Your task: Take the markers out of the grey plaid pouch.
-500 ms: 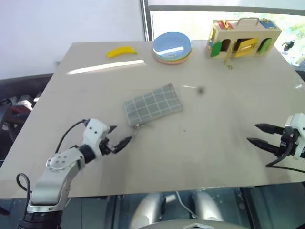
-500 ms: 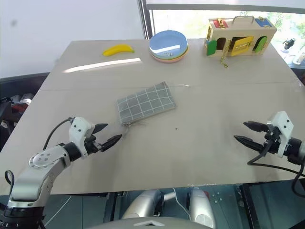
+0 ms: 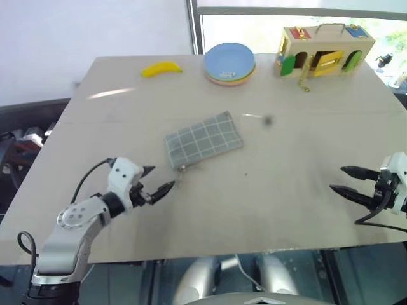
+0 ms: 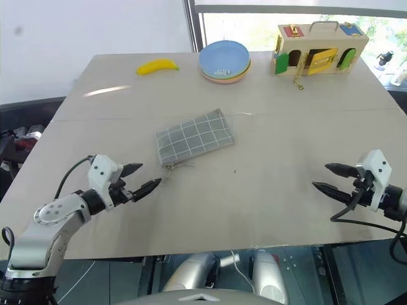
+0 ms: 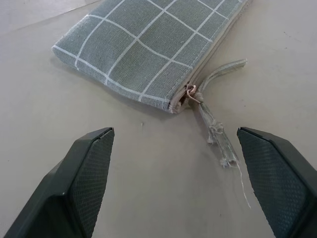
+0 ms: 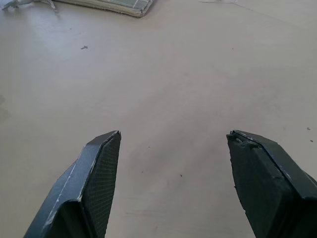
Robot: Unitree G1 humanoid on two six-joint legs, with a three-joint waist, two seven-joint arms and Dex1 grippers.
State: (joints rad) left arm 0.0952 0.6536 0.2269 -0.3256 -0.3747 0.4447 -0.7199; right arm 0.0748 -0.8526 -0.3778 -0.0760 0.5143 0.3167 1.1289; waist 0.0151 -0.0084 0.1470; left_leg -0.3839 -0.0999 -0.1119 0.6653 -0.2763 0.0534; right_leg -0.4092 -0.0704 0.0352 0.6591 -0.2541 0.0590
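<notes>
The grey plaid pouch lies flat near the middle of the bench, zipped shut as far as can be seen, so the markers are presumably inside it (none can be seen). Its long axis runs diagonally — one short end toward the far right corner, the other, with the zipper pull trailing out, toward the near left corner. That end faces the left tool, which hovers just beside the pull with its fingers spread wide, seemingly lined up to pinch the tab. The right tool, likewise spread and holding nothing, waits near the bench's right edge — well apart from the pouch, probably ready to steady it.
</notes>
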